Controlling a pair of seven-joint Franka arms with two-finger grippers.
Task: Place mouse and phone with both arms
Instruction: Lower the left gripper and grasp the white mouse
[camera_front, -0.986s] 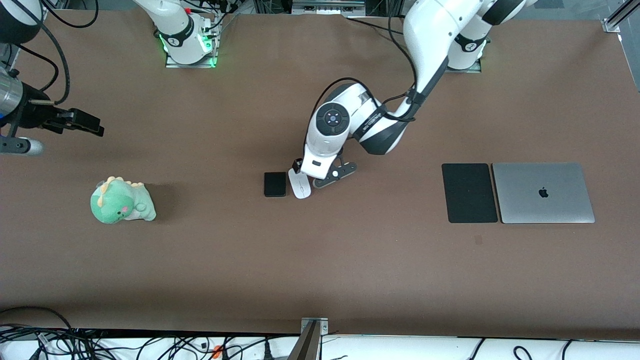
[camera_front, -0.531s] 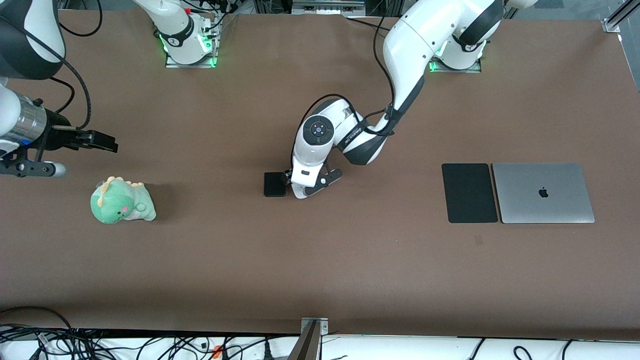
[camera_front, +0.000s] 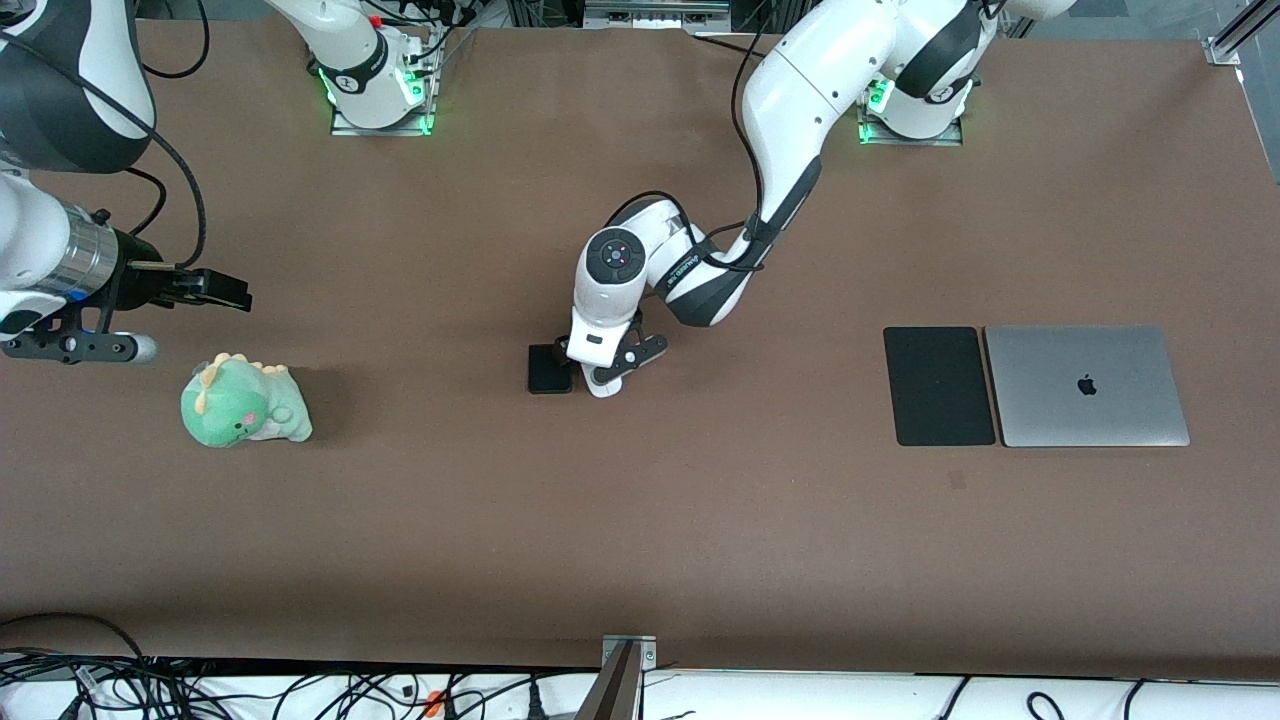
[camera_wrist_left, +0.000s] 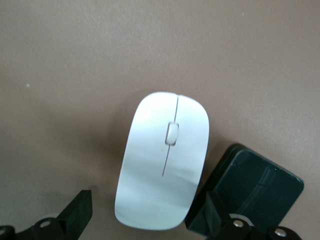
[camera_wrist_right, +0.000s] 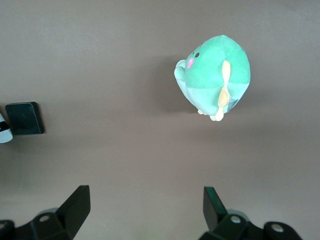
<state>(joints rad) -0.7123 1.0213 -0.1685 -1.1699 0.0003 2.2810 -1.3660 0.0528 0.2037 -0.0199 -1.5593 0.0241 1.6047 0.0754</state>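
The white mouse (camera_wrist_left: 162, 160) lies on the brown table with the black phone (camera_wrist_left: 255, 190) close beside it. My left gripper (camera_wrist_left: 147, 215) is open and low over the mouse, one finger (camera_wrist_left: 80, 212) on its free side, the other (camera_wrist_left: 210, 212) at the narrow gap to the phone. In the front view the left gripper (camera_front: 592, 372) hides most of the mouse (camera_front: 603, 387); the phone (camera_front: 549, 370) shows beside it. My right gripper (camera_front: 232, 290) is open and empty, over the table near the green plush toy. The right wrist view shows the phone (camera_wrist_right: 25, 118) far off.
A green plush dinosaur (camera_front: 243, 403) sits toward the right arm's end of the table and shows in the right wrist view (camera_wrist_right: 215, 77). A flat black mouse pad (camera_front: 938, 385) and a closed silver laptop (camera_front: 1087, 385) lie side by side toward the left arm's end.
My left gripper has moved over the mouse and now straddles it, covering most of it. My right gripper has shifted a little toward the table's middle.
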